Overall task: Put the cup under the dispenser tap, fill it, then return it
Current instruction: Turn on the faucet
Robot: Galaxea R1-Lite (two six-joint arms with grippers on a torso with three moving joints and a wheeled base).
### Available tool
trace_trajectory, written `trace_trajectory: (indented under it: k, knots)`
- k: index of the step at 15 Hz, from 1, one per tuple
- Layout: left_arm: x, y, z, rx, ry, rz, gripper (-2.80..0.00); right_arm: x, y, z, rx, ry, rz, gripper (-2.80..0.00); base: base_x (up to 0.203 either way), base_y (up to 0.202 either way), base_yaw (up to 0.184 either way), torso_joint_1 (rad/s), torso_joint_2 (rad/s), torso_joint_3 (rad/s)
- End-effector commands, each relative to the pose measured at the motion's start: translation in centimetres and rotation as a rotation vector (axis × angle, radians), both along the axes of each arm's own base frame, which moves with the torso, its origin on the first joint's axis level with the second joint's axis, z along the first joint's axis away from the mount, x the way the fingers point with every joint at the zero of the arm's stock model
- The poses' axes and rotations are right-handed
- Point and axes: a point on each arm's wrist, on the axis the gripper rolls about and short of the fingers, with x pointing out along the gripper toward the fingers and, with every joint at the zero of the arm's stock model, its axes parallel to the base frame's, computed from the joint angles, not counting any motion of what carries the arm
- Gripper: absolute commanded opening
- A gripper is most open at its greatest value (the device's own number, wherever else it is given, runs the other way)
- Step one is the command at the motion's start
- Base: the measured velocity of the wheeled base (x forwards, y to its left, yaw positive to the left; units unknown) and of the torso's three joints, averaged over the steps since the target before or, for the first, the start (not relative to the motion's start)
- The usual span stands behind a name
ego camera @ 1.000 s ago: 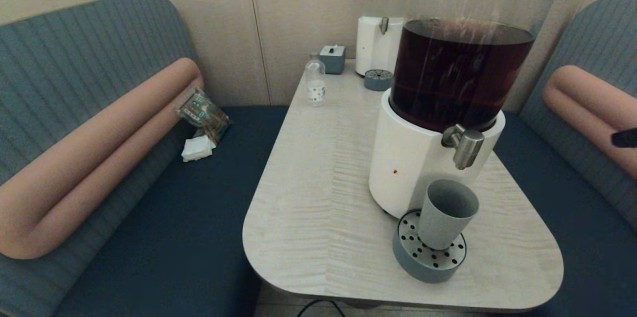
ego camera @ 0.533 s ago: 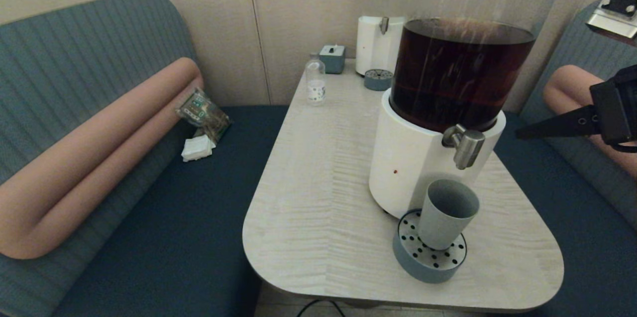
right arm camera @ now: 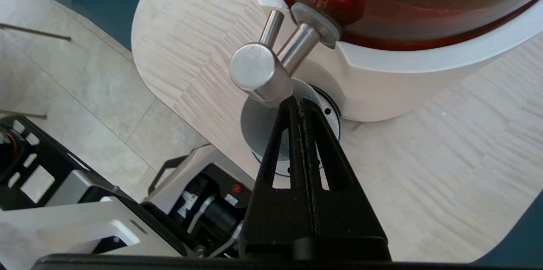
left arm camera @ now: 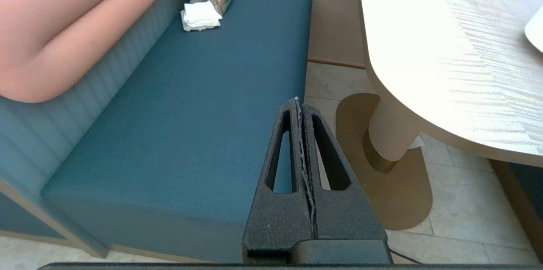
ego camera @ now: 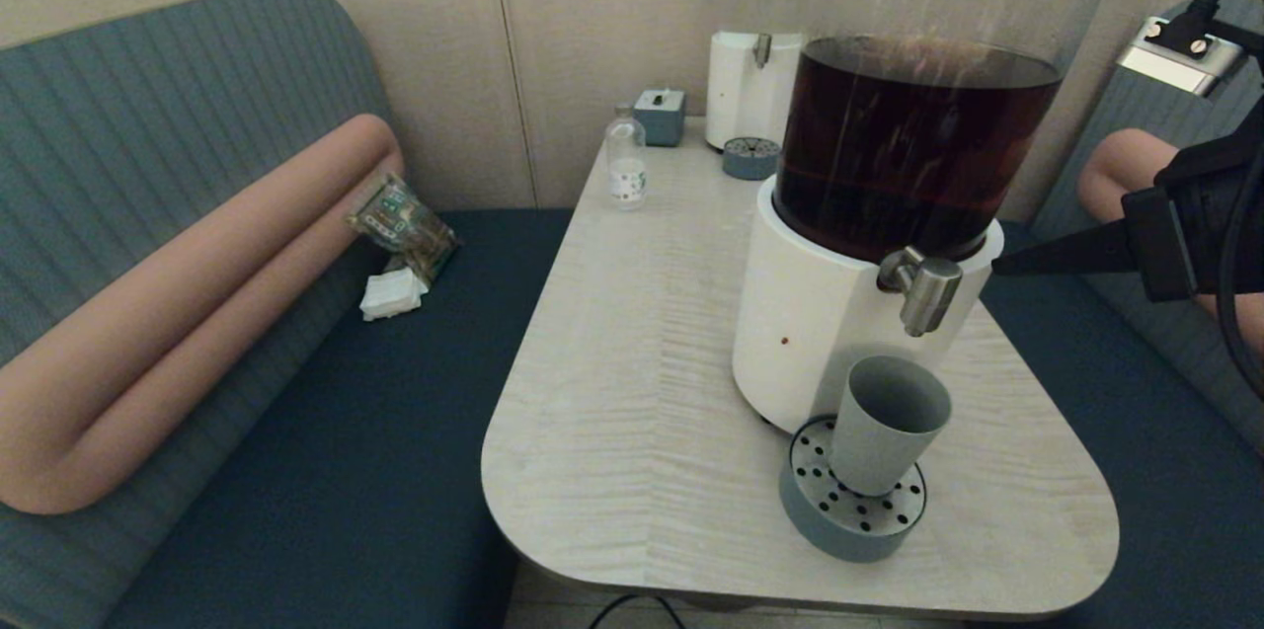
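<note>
The grey-blue cup [ego camera: 882,427] stands upright on the round perforated drip tray [ego camera: 825,520], right below the brushed-steel dispenser tap [ego camera: 923,288] of the big white-based dispenser [ego camera: 805,333] holding dark brown liquid. No liquid is running. My right gripper [ego camera: 997,266] reaches in from the right, shut and empty, its tip a short way right of the tap at about tap height. In the right wrist view the gripper [right arm camera: 299,99] points just past the tap [right arm camera: 258,70], with the cup [right arm camera: 254,123] beneath. My left gripper [left arm camera: 300,101] is shut and parked low beside the bench, off the table.
At the table's far end stand a smaller clear-tank dispenser [ego camera: 755,56] with its own drip tray [ego camera: 750,158], a small clear bottle [ego camera: 625,165] and a blue-grey box [ego camera: 660,116]. Teal benches [ego camera: 326,432] flank the table [ego camera: 632,392]; a snack packet and napkin [ego camera: 400,234] lie on the left bench.
My right arm has come into view from the right and its shut gripper has moved left toward the tap. The cup and dispenser have not moved.
</note>
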Motion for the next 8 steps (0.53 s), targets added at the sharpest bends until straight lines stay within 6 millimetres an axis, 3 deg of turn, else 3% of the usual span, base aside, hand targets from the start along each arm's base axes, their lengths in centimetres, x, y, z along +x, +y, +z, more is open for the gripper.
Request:
trace_trajectory:
  k: [1, 8]
  knots:
    - [0.02, 0.0, -0.03, -0.001, 0.003, 0.001, -2.8, 0.01, 0.02, -0.11, -0.008, 0.001, 0.009, -2.8, 0.0, 0.0, 0.0, 0.0, 0.0, 0.0]
    - [0.02, 0.0, -0.03, -0.001, 0.003, 0.001, -2.8, 0.81, 0.68, -0.31, -0.053, -0.076, 0.07, -2.8, 0.0, 0.0, 0.0, 0.0, 0.0, 0.0]
